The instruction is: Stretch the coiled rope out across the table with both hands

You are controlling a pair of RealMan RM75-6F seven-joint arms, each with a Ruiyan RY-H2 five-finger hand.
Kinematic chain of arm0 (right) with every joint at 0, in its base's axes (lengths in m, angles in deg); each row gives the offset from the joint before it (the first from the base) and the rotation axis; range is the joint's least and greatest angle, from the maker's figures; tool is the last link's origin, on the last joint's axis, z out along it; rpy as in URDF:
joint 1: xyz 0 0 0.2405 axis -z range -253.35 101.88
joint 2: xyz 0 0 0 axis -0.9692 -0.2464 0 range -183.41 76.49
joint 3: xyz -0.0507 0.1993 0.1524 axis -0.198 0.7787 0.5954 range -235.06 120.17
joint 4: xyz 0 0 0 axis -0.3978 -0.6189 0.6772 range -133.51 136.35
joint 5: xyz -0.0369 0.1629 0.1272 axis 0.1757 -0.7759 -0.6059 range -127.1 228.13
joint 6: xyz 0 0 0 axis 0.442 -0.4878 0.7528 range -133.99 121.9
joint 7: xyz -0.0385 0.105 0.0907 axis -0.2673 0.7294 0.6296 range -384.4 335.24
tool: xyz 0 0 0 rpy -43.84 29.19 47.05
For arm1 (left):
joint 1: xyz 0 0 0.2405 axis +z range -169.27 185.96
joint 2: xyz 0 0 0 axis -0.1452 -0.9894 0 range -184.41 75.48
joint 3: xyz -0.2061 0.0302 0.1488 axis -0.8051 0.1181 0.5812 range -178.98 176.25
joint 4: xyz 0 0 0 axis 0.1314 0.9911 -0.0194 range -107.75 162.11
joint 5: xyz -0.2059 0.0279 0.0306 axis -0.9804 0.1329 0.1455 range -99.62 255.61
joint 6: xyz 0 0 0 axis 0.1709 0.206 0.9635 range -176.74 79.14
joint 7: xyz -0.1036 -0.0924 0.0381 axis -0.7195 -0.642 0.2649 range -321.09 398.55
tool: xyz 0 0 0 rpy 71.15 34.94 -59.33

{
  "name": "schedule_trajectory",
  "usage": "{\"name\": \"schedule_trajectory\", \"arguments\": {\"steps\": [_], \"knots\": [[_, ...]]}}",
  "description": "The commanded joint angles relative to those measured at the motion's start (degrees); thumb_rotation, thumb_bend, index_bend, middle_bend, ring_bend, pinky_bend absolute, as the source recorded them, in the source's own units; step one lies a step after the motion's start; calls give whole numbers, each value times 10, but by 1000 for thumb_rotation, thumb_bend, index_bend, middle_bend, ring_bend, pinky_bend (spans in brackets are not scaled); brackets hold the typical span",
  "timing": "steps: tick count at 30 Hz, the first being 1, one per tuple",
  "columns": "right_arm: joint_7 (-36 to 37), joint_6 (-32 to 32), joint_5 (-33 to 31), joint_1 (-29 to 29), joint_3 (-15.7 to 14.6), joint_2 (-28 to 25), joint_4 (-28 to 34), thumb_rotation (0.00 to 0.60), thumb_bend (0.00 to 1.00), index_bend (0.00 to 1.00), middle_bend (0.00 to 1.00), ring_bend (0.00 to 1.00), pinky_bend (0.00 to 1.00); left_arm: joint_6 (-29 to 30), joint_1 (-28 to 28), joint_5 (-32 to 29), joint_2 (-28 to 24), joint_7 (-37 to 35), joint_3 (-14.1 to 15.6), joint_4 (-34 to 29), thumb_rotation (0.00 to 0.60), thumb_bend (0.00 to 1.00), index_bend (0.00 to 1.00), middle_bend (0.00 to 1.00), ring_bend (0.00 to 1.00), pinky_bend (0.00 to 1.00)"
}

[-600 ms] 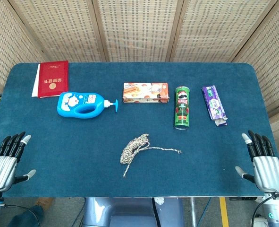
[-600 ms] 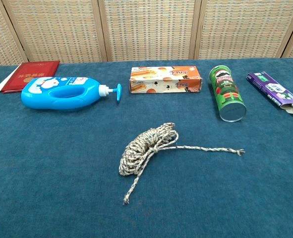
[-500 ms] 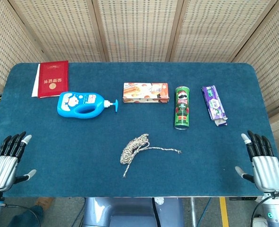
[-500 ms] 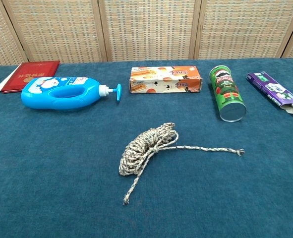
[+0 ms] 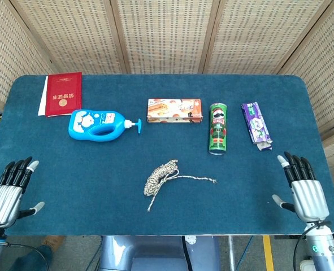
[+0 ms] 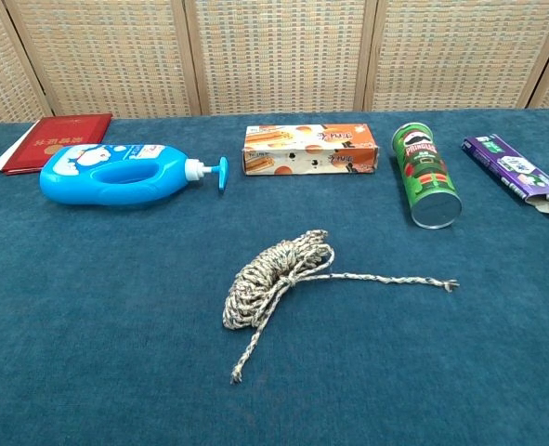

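A speckled beige rope (image 5: pixel 161 175) (image 6: pixel 272 275) lies coiled on the blue table near the front middle. One loose end (image 6: pixel 448 284) trails to the right, the other (image 6: pixel 238 374) points toward the front edge. My left hand (image 5: pixel 7 191) hovers at the front left corner, fingers apart and empty. My right hand (image 5: pixel 302 185) is over the front right corner, fingers spread and empty. Both hands are far from the rope. The chest view shows neither hand.
Along the back stand a red booklet (image 5: pixel 62 94), a blue pump bottle (image 5: pixel 102 124) lying on its side, a snack box (image 5: pixel 174 110), a green chip can (image 5: pixel 218 128) lying down, and a purple packet (image 5: pixel 256 124). The table's front edge (image 5: pixel 167 230) runs just below the rope.
My right hand has shifted left and slightly forward over the table. The left hand and the rope have stayed where they were.
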Motion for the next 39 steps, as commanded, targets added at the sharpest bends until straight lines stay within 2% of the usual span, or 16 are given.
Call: {"name": "schedule_trajectory", "arguments": {"steps": [1, 3, 7, 10, 13, 17, 25, 34, 39], "knots": [[-28, 76, -40, -53, 28, 4, 23, 600, 0, 214, 0, 0, 0, -4, -3, 1, 3, 7, 0, 0, 600, 0, 0, 0, 0, 0], [-39, 113, -67, -81, 44, 13, 39, 600, 25, 286, 0, 0, 0, -7, -4, -1, 6, 13, -1, -2, 600, 0, 0, 0, 0, 0], [-52, 162, -107, -116, 58, 31, 59, 600, 177, 364, 0, 0, 0, -9, -5, -9, 10, 24, -4, -4, 600, 0, 0, 0, 0, 0], [-77, 203, -139, -145, 62, 48, 64, 600, 249, 383, 0, 0, 0, -8, -5, -10, 12, 30, -5, -5, 600, 0, 0, 0, 0, 0], [-134, 260, -204, -190, 65, 84, 52, 600, 262, 392, 0, 0, 0, -12, -6, -15, 14, 34, -6, -6, 600, 0, 0, 0, 0, 0], [-204, 255, -260, -220, 65, 134, 41, 600, 288, 416, 0, 0, 0, -16, -8, -21, 15, 36, -8, -7, 600, 0, 0, 0, 0, 0], [-301, 245, -320, -265, 46, 207, -9, 600, 301, 418, 0, 0, 0, -26, -12, -27, 15, 37, -8, -7, 600, 0, 0, 0, 0, 0], [-343, 228, -340, -285, 26, 237, -41, 600, 302, 430, 0, 0, 0, -25, -13, -26, 15, 35, -6, -6, 600, 0, 0, 0, 0, 0], [-342, 221, -343, -287, 19, 252, -65, 600, 302, 438, 0, 0, 0, -25, -13, -26, 15, 33, -6, -6, 600, 0, 0, 0, 0, 0]]}}
